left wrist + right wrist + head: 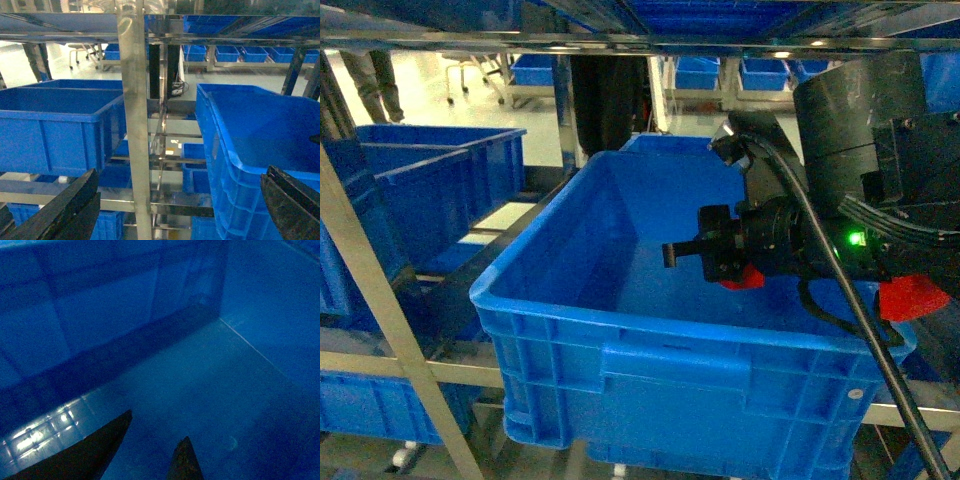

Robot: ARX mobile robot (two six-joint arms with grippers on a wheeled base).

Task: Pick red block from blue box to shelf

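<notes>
- Red block: I cannot place it with certainty. Nothing red shows between the right fingers (100,450) or on the crate floor (210,390) under them. The head view shows a small red patch (745,279) under the right wrist, but I cannot tell whether it is the block or part of the arm.
- The right gripper (157,425) has its fingers a moderate gap apart, holding nothing that the wrist view shows.
- They hang low inside a dark blue ribbed crate (620,330), aimed at the floor near its far left corner.
- The right arm (860,170) comes over the crate's right rim, wrist bent, fingers pointing left across the interior.
- The left gripper (182,172) has its fingers spread wide and empty. It is outside the crate, level with its left wall and facing a steel upright of the shelf (132,100).
- The crate sits on a shelf tier, and more blue crates stand to its left.
- The blue box is the crate under the right arm.
- Judged step: the box end of the task, before the block is picked.
- The next move calls for confirming where the block is. The right arm then has to open its gripper and go to grasp the block.
</notes>
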